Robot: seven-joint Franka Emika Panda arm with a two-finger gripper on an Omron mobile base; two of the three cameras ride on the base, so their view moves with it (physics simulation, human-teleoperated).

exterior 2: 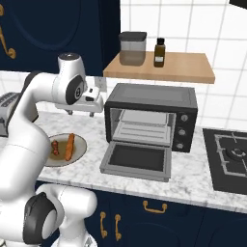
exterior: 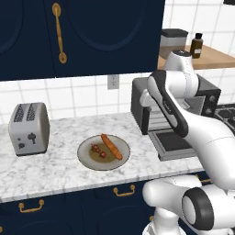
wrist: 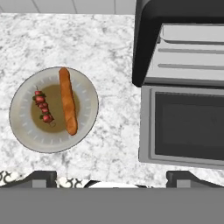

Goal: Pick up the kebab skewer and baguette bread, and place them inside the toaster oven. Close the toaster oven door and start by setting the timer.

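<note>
The hand hovers above the marble desk, its fingers spread wide with nothing between them. Below, the kebab skewer and baguette bread lie side by side on a grey plate, beside the toaster oven, whose toaster oven door hangs open

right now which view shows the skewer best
The hand view: the skewer lies unblocked on the plate, seen from straight above beside the baguette. Both base views show it small and slanted.
</note>
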